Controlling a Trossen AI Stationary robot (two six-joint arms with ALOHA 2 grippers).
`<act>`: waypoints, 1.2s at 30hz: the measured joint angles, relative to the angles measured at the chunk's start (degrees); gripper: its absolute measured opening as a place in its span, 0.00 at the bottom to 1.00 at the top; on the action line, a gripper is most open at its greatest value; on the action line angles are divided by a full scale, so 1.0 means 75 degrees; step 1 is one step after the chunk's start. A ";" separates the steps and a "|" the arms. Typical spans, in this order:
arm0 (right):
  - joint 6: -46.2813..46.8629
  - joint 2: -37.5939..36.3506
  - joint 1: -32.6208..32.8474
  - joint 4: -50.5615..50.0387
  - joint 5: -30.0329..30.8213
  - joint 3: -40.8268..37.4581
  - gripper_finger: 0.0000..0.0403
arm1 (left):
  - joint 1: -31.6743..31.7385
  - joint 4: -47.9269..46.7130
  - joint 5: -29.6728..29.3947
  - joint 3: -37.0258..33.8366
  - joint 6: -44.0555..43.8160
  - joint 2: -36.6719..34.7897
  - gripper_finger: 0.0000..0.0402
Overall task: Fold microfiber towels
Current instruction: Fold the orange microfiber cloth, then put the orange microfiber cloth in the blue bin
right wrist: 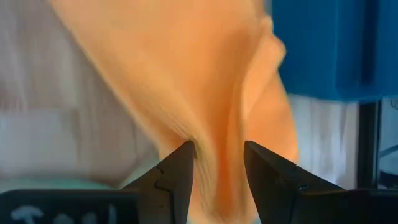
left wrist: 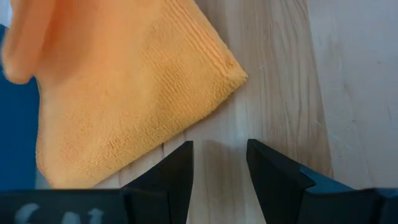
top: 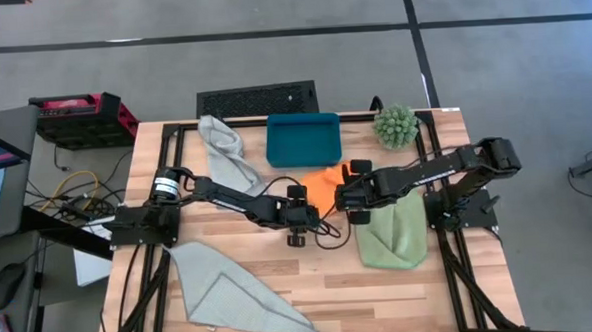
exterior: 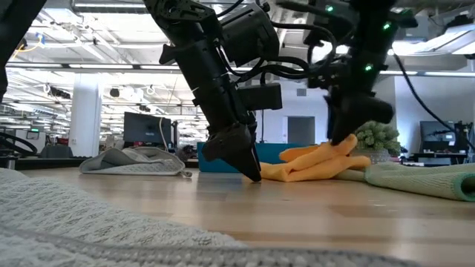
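The orange microfiber towel (top: 327,180) lies crumpled at mid-table, just in front of the teal tray (top: 303,138). My right gripper (top: 349,192) is part open over its right part (exterior: 338,148), while the rest (exterior: 297,172) lies on the wood. My left gripper (top: 307,198) stands open with its fingertips (exterior: 254,176) down at the table by the towel's left end. Bare wood shows between its fingers (left wrist: 219,146), and a towel corner (left wrist: 236,76) lies ahead of them. My right gripper holds its two fingers apart over a gathered fold of the orange towel (right wrist: 214,134), coming at it slanting down from the table's right. That part stands up from the table and the cloth runs slack down to the wood. My left gripper: I cannot tell whether one finger (left wrist: 177,162) touches the towel's edge.
A light green towel (top: 391,232) lies folded at the right. One pale grey towel (top: 223,149) lies at the far left and another (top: 231,289) spreads over the near left. A spiky green plant (top: 395,125) stands at the far right corner.
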 joint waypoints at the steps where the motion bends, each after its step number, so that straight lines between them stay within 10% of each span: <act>1: 0.0003 -0.0060 -0.0016 -0.0047 -0.0002 -0.0010 0.41 | 0.0000 -0.0002 -0.0002 0.0000 0.0000 0.0000 0.36; 36: 0.0195 -0.0053 -0.0331 -0.0332 -0.0019 -0.0010 0.41 | -0.0157 0.2728 -0.0772 0.0207 0.0178 0.0943 0.36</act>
